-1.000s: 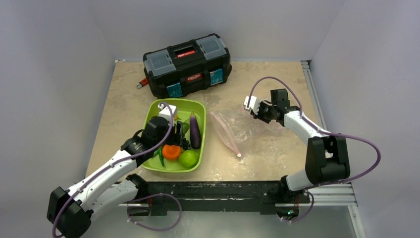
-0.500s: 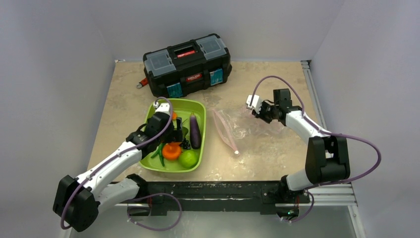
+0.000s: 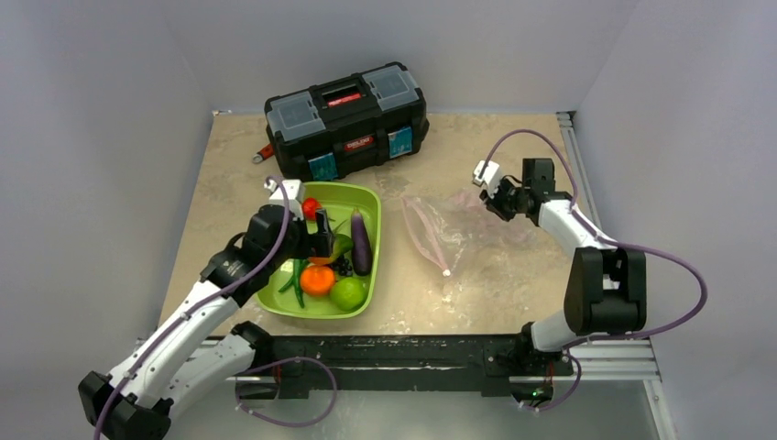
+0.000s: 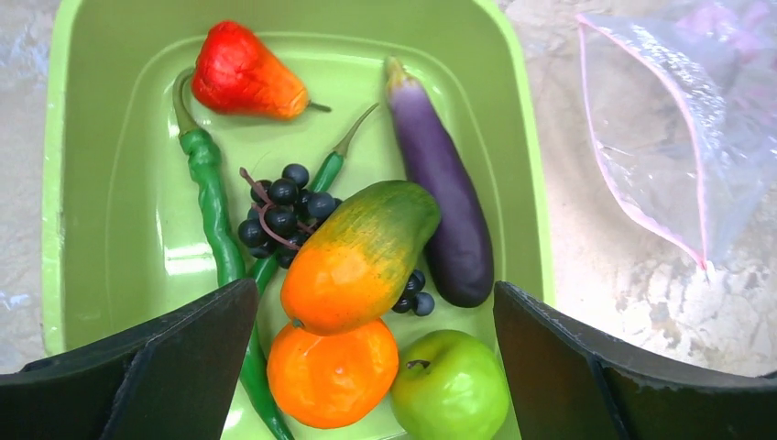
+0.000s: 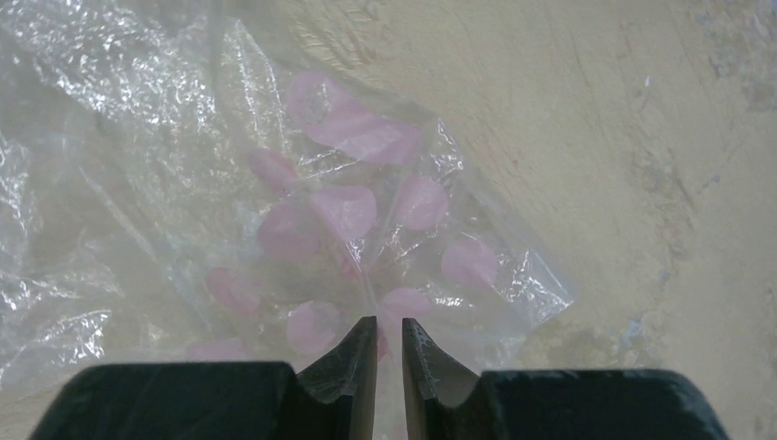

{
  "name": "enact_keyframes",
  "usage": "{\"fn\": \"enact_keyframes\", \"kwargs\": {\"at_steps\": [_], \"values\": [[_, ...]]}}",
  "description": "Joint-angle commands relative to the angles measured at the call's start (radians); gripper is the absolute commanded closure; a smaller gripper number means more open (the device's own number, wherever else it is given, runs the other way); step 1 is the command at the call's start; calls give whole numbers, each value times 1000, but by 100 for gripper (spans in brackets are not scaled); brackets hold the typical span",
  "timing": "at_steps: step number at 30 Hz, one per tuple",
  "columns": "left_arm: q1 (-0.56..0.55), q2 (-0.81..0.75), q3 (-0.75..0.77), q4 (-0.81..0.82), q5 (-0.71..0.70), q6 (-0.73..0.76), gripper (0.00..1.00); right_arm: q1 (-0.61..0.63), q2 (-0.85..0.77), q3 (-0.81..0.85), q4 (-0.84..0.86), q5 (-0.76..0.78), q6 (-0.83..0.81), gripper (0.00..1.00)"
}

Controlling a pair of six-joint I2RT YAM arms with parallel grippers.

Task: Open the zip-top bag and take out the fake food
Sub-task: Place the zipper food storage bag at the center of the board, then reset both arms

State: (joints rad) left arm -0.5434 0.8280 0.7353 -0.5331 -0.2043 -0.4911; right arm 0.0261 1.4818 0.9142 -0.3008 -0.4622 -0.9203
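Left gripper [image 4: 376, 312]: fingers apart, empty, risen; fake food [image 4: 359, 257] beneath in tray [image 4: 92, 183]. Right gripper [image 5: 388, 344]: pinching zip-top bag [image 5: 229, 183], dragged rightward, seemingly emptied.

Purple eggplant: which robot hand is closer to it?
Left. The left hand hangs open over the green tray, just beside the eggplant. The right hand is far off to the side, pinching the zip-top bag.

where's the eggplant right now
In the top view the eggplant lies inside the green tray, along the wall nearest the zip-top bag, with the mango on its other side.
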Motion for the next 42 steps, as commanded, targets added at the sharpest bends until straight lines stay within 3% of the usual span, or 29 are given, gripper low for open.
{"fn": "enact_keyframes", "kwargs": {"at_steps": [1, 5, 14, 26, 32, 42], "values": [[9, -79, 70, -37, 51, 71, 0, -47, 24, 50, 59, 32, 133, 85], [23, -133, 75, -37, 47, 95, 0, -76, 25, 49, 106, 68, 196, 80], [192, -161, 56, -21, 165, 146, 0, -180, -33, 66, 46, -5, 211, 46], [224, -211, 6, 6, 175, 289, 0, -247, -263, 134, -92, -110, 209, 3], [231, -245, -16, -1, 140, 308, 0, -247, -338, 148, -86, -211, 392, 1], [230, -303, -22, -13, 98, 322, 0, -269, -396, 79, 63, -211, 699, 1]]}}
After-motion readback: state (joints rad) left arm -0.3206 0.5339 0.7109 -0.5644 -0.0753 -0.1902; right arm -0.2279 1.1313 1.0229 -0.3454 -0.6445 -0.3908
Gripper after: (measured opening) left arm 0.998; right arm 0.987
